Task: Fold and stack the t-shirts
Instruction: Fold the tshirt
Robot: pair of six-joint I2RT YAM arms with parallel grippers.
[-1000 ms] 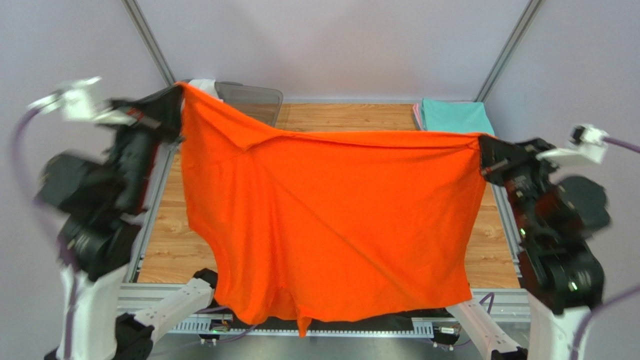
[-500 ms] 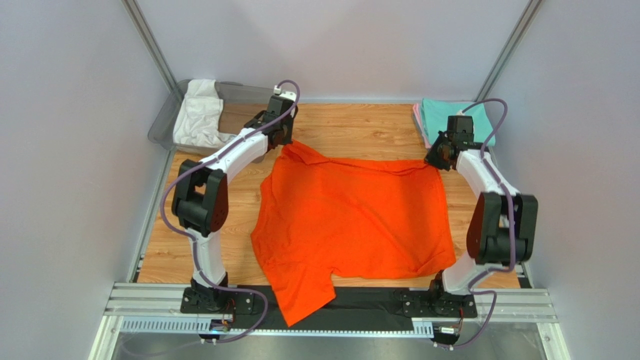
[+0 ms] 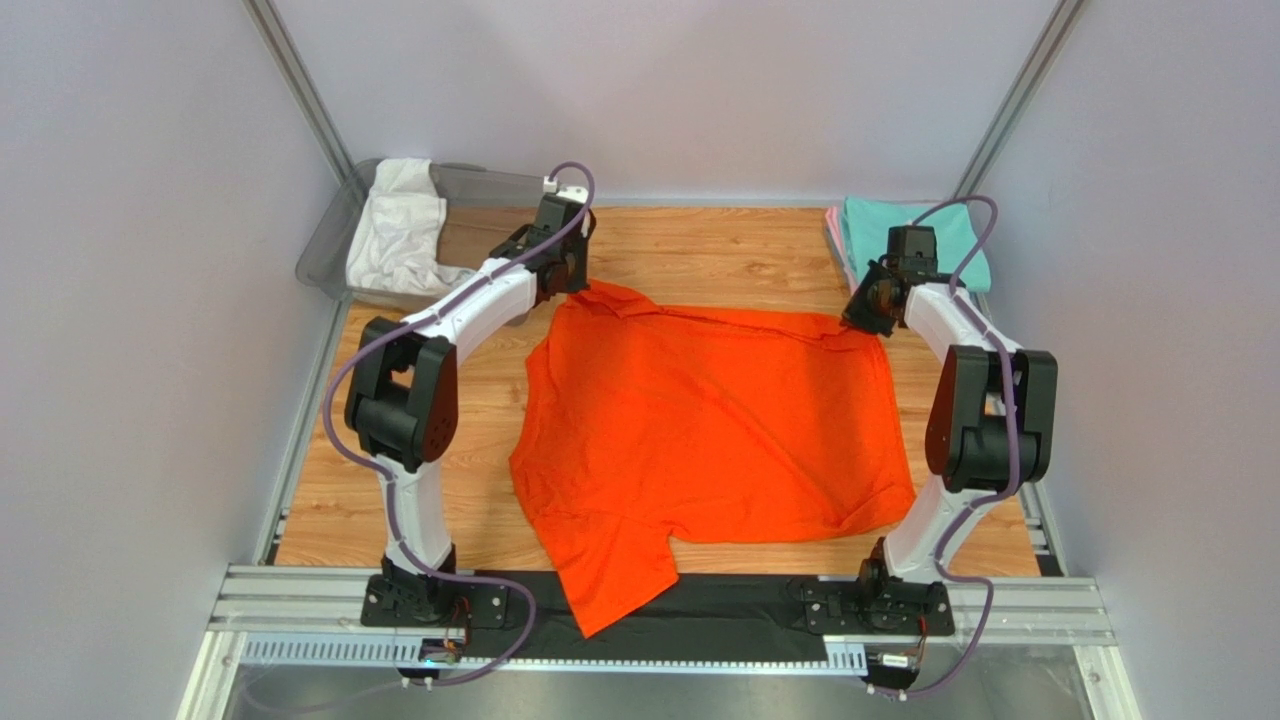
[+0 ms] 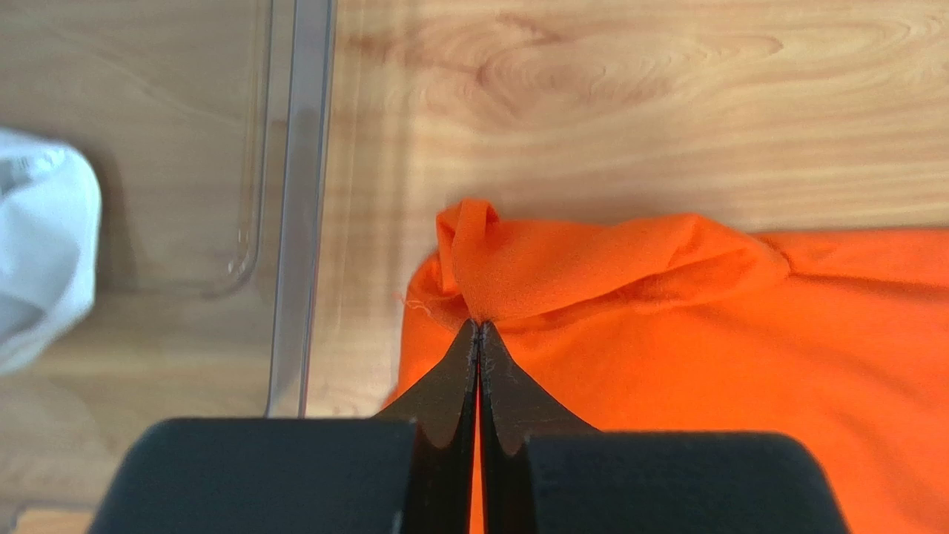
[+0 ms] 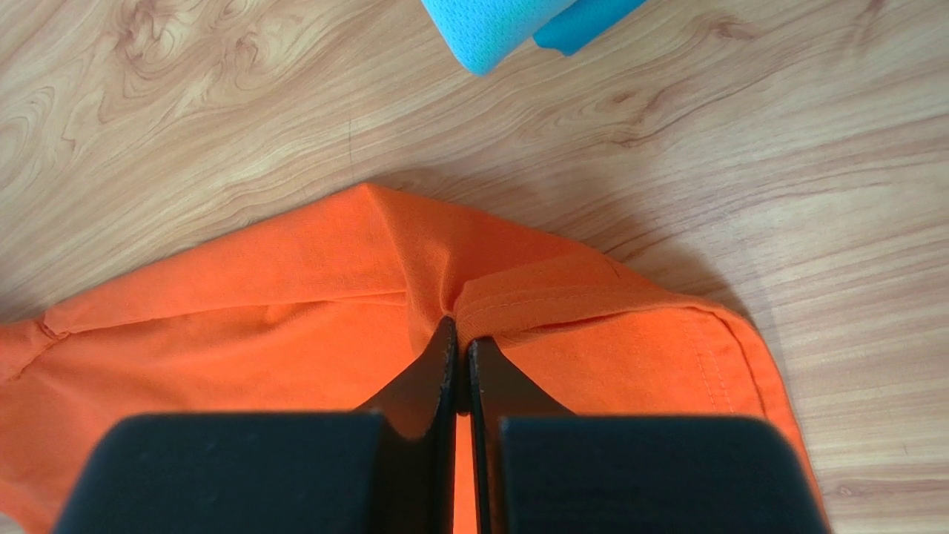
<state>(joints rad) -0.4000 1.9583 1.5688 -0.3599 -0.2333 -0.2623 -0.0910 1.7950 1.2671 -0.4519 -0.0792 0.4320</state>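
Note:
The bright orange t-shirt lies spread on the wooden table, one sleeve hanging over the front edge. My left gripper is shut on its far left corner. My right gripper is shut on its far right corner. Both pinch a small fold of cloth just above the table. A white t-shirt lies crumpled in the bin at the back left; its edge also shows in the left wrist view. Folded teal and pink t-shirts are stacked at the back right; the teal one also shows in the right wrist view.
A clear grey plastic bin stands at the back left, its rim close to my left gripper. Bare wood shows to the left of the orange shirt. Grey walls enclose the table on three sides.
One second ago both arms held the orange shirt hanging high in the air. They have lowered it far onto the table, where it now lies spread; since half a second ago it has flattened slightly.

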